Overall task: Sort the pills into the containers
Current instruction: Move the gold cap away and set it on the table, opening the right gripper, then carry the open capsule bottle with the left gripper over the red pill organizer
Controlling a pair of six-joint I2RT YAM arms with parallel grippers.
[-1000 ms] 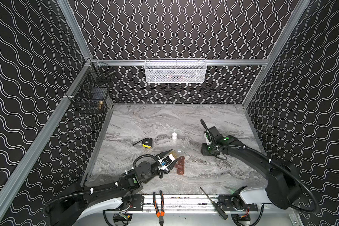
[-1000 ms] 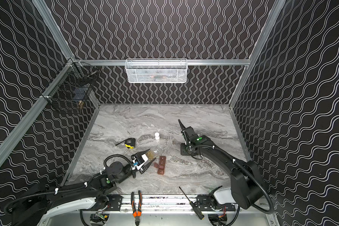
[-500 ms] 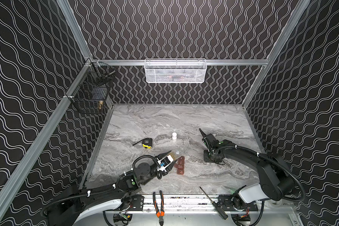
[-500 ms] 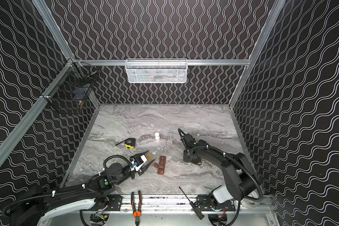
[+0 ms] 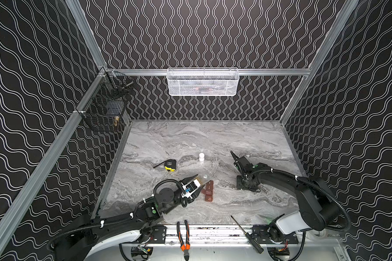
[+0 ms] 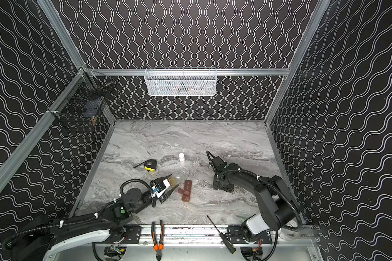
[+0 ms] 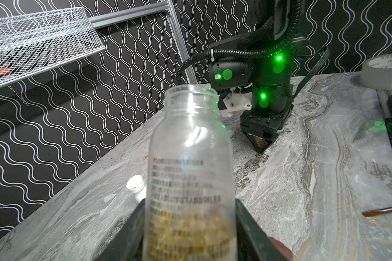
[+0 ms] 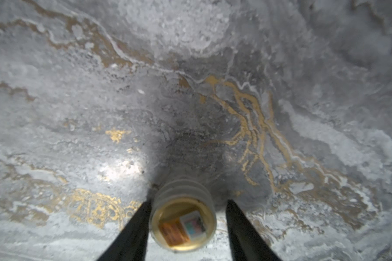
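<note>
1. My left gripper (image 5: 198,183) is clamped partway closed around the lower body of a clear bottle (image 7: 188,158). The bottle is uncapped and tilted, with yellowish pills (image 7: 190,228) in its bottom.
2. The containers (image 5: 208,191), a reddish-brown strip, lie flat in the front half of the bench, about midway between its left and right edges. They sit just beside my left fingertips, and the bottle's mouth is near the strip's far end.
3. A flap sticks out on the strip's left side. It may be an open lid, but I cannot tell.
4. My right gripper (image 8: 188,203) points straight down at the bench, right of the strip and apart from it.
5. Its jaws are spread on either side of a small clear round jar with a yellowish rim. One finger shows a clear gap, so the jar is not gripped.
6. A small white cylinder (image 5: 201,156) stands farther back, with a tape measure (image 5: 170,165) to its left.
</note>
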